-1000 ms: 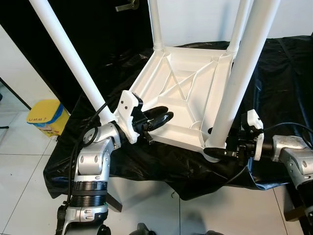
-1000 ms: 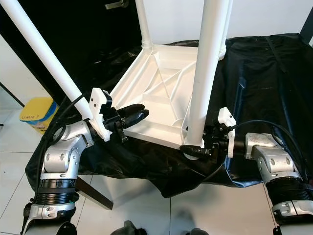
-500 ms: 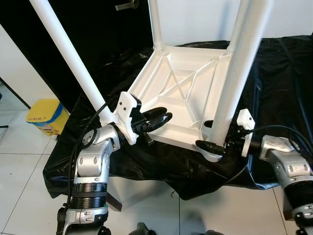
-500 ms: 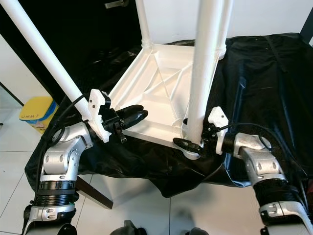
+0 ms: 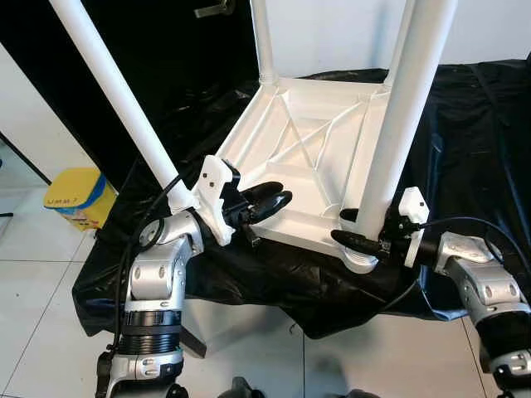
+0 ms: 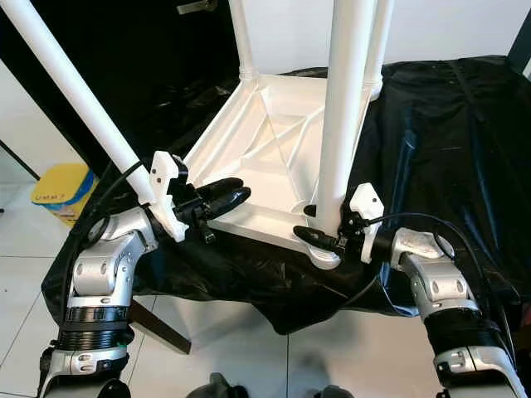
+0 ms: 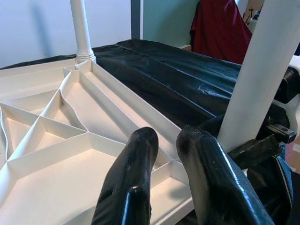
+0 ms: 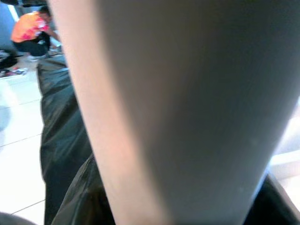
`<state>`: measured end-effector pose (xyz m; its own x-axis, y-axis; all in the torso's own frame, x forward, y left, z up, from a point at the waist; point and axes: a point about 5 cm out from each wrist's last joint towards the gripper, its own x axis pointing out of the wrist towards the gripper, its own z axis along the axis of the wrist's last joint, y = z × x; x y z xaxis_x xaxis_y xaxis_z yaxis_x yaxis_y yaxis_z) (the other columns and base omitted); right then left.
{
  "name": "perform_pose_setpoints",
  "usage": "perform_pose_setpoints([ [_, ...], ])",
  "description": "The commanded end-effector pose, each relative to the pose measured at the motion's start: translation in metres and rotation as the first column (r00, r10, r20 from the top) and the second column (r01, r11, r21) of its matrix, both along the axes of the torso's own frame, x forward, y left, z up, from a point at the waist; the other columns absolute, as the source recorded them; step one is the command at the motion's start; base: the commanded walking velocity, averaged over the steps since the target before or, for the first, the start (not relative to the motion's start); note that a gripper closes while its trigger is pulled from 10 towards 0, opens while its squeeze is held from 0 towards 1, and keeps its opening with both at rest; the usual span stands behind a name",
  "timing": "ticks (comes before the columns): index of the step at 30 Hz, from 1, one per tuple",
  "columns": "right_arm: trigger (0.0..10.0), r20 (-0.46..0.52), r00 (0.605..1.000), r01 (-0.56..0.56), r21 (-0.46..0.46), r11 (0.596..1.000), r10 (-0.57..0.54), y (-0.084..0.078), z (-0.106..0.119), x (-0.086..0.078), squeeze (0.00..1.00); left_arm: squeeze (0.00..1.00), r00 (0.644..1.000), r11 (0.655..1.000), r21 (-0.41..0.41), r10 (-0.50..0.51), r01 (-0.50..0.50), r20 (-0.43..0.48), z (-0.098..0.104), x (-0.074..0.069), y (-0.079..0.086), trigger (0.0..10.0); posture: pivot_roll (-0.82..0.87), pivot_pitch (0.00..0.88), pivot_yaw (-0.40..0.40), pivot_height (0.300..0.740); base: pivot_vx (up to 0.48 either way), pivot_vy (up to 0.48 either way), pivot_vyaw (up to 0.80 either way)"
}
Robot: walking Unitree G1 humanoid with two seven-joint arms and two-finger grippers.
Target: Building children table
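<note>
Black plastic sheet, crinkled and glossy, draped over a raised surface and hanging off its near edge. Yellow bin on white tiled floor, off to the left just beside the sheet's edge. Metal door handle at top on a dark door. Dark red cloth beyond the sheet's far side. Crouching person in orange top far off on the floor, blurred.
</note>
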<state>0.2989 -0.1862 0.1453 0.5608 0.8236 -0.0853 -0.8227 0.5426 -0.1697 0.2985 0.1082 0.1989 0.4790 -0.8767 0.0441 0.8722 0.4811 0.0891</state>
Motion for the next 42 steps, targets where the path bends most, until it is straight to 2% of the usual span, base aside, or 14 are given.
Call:
perform_pose_setpoints([
  [1, 10.0, -0.031, 0.997, 0.078, 0.023, 0.997, -0.077, -0.001, -0.006, 0.001, 0.00, 0.00, 0.968, 0.968, -0.014, 0.250, -0.250, -0.010, -0.002, 0.008, 0.009, 10.0, -0.13, 0.045, 0.080, 0.740, 0.000, 0.000, 0.00],
  [6, 10.0, -0.019, 0.984, 0.177, 0.060, 0.982, -0.176, 0.000, -0.007, 0.003, 0.00, 0.00, 0.968, 0.968, -0.017, 0.252, -0.252, -0.007, -0.002, 0.010, 0.008, 10.0, -0.13, 0.033, 0.070, 0.740, 0.000, 0.000, 0.00],
  [9, 10.0, -0.011, 0.935, 0.353, 0.108, 0.929, -0.354, 0.002, -0.006, 0.003, 0.00, 0.00, 0.968, 0.968, -0.024, 0.251, -0.251, -0.004, -0.001, 0.012, 0.006, 10.0, -0.14, 0.018, 0.058, 0.740, 0.000, 0.000, 0.00],
  [18, 10.0, -0.021, 0.857, 0.511, 0.158, 0.845, -0.515, 0.009, -0.012, -0.004, 0.00, 0.00, 0.967, 0.966, -0.031, 0.256, -0.256, -0.008, -0.003, 0.013, 0.003, 10.0, -0.15, 0.000, 0.053, 0.740, 0.000, 0.000, 0.00],
  [22, 10.0, -0.004, 0.751, 0.652, 0.161, 0.741, -0.660, 0.017, -0.019, -0.011, 0.00, 0.00, 0.960, 0.959, -0.049, 0.280, -0.279, 0.000, -0.002, 0.016, -0.002, 10.0, -0.15, 0.000, 0.046, 0.740, 0.000, 0.000, 0.00],
  [23, 10.0, -0.004, 0.751, 0.652, 0.161, 0.741, -0.660, 0.017, -0.019, -0.011, 0.00, 0.00, 0.960, 0.959, -0.049, 0.280, -0.279, 0.000, -0.002, 0.016, -0.002, 10.0, -0.15, 0.000, 0.046, 0.740, 0.000, 0.000, 0.00],
  [26, 10.0, -0.076, 0.575, 0.817, 0.117, 0.565, -0.815, 0.018, -0.038, -0.016, 0.00, 0.00, 0.956, 0.956, -0.018, 0.291, -0.292, -0.029, -0.013, 0.016, -0.008, 10.0, -0.15, 0.000, 0.043, 0.740, 0.000, 0.000, 0.00],
  [29, 10.0, -0.076, 0.575, 0.817, 0.117, 0.565, -0.815, 0.018, -0.038, -0.016, 0.00, 0.00, 0.956, 0.956, -0.018, 0.291, -0.292, -0.029, -0.013, 0.016, -0.008, 10.0, -0.15, 0.000, 0.043, 0.740, 0.000, 0.000, 0.00],
  [30, 10.0, -0.095, 0.526, 0.849, 0.107, 0.517, -0.845, 0.019, -0.041, -0.017, 0.00, 0.00, 0.956, 0.957, -0.011, 0.289, -0.290, -0.039, -0.016, 0.015, -0.011, 10.0, -0.15, 0.000, 0.041, 0.740, 0.000, 0.000, 0.00],
  [31, 10.0, -0.095, 0.526, 0.849, 0.107, 0.517, -0.845, 0.019, -0.041, -0.017, 0.00, 0.00, 0.956, 0.957, -0.011, 0.289, -0.290, -0.039, -0.016, 0.015, -0.011, 10.0, -0.15, 0.000, 0.041, 0.740, 0.000, 0.000, 0.00],
  [32, 10.0, -0.114, 0.477, 0.878, 0.105, 0.467, -0.872, 0.023, -0.044, -0.019, 0.00, 0.00, 0.955, 0.957, -0.006, 0.289, -0.290, -0.069, -0.019, 0.015, -0.012, 10.0, -0.16, 0.000, 0.041, 0.740, 0.000, 0.000, 0.00],
  [34, 10.0, -0.114, 0.477, 0.878, 0.105, 0.467, -0.872, 0.023, -0.044, -0.019, 0.00, 0.00, 0.955, 0.957, -0.006, 0.289, -0.290, -0.069, -0.019, 0.015, -0.012, 10.0, -0.16, 0.000, 0.041, 0.740, 0.000, 0.000, 0.00],
  [35, 10.0, -0.140, 0.435, 0.899, 0.111, 0.423, -0.889, 0.026, -0.045, -0.021, 0.00, 0.00, 0.953, 0.956, 0.005, 0.292, -0.293, -0.078, -0.022, 0.015, -0.012, 10.0, -0.16, 0.000, 0.042, 0.740, 0.000, 0.000, 0.00],
  [42, 10.0, -0.148, 0.408, 0.912, 0.115, 0.395, -0.901, 0.036, -0.045, -0.029, 0.00, 0.00, 0.948, 0.954, -0.004, 0.299, -0.301, -0.108, -0.026, 0.014, -0.014, 10.0, -0.16, 0.000, 0.047, 0.740, 0.000, 0.000, 0.00],
])
